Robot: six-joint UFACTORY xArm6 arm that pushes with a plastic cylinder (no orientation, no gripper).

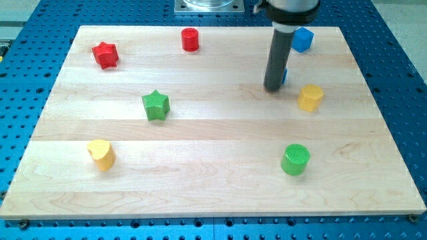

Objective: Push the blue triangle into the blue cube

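While the straight dark rod stands upright over the far right part of the pale wooden board [200,173], my tip [273,89] rests on the wood just left of a small sliver of blue [285,75] that peeks out from behind the rod's right edge. That sliver is probably the blue triangle block, but the rod hides most of it, so its shape cannot be made out. This arm carries no claw, only the rod, so there is nothing spread, pressed together or pinching. Just beyond the sliver, near the board's far edge, sits the blue plastic cube [303,39], close to it but apart as far as can be seen. Near and to the right of my tip lies a yellow hexagonal block [310,97]. Farther toward the near edge stands a green cylinder [295,159]. On the left half lie a red star block [105,55], a red cylinder [190,39], a green star block [156,105] and a yellow heart-shaped block [101,154]. Around the board spreads a blue perforated table [27,40].
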